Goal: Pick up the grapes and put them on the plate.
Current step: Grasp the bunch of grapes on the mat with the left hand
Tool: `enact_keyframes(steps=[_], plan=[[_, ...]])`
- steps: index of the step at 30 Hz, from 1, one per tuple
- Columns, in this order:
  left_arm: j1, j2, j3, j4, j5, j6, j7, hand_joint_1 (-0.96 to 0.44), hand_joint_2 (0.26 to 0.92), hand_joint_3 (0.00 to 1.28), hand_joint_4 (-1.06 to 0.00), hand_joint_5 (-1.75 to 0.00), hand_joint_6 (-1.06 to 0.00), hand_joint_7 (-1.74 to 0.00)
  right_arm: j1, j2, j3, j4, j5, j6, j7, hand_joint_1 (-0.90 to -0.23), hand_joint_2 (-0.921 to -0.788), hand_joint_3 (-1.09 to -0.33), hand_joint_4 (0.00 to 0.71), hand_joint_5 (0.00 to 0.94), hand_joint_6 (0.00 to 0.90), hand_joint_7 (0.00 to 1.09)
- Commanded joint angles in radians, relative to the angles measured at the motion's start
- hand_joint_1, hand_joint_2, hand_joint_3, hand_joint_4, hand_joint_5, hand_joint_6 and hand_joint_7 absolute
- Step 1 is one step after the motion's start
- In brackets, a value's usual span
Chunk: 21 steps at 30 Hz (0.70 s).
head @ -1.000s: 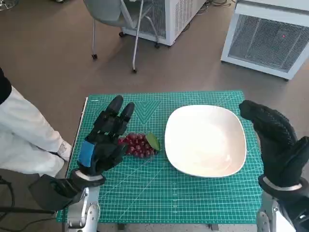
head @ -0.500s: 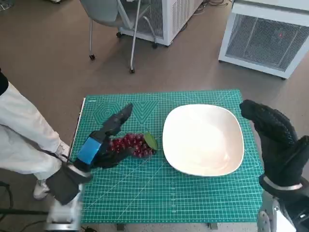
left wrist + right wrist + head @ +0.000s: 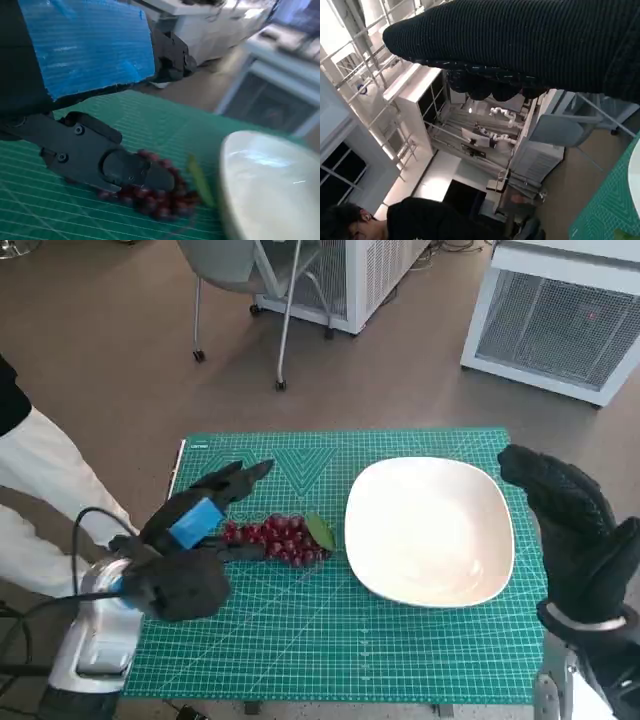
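Head view | left robot hand (image 3: pixel 205 518) spread over grapes (image 3: pixel 278 538) | plate (image 3: pixel 430 530) beside | right robot hand (image 3: pixel 565 530) spread, empty

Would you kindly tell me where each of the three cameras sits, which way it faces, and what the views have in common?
Head view: on the robot's head, looking steeply down at the green cutting mat, white square plate and bunch of red grapes; both forearms and hands show.
Left wrist view: behind the blue-taped left hand, facing along the mat to the grapes and the plate's rim.
Right wrist view: behind the black knitted right hand, facing up and outward into the room, where a person sits.
Shared: head and left wrist views both show grapes, plate and mat.
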Motion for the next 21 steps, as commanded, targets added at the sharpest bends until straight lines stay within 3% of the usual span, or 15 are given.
enact_keyframes(steps=[1, 21], plan=[[-0.036, 0.002, -0.067, -0.014, 0.072, 0.073, -0.027, -0.34, 0.734, 0.00, -0.04, 0.00, -0.22, -0.01, 0.006, -0.002, 0.002, 0.016, -0.006, 0.001, 0.001, -0.521, -0.921, -0.663, 0.360, 0.001, -0.001, 0.65], [-0.161, -0.050, -0.223, 0.153, 0.160, 0.176, -0.048, -0.41, 0.734, 0.00, -0.02, 0.00, -0.23, 0.00, 0.008, -0.007, 0.001, 0.010, 0.001, 0.003, 0.005, -0.525, -0.921, -0.661, 0.361, 0.001, -0.001, 0.65]])
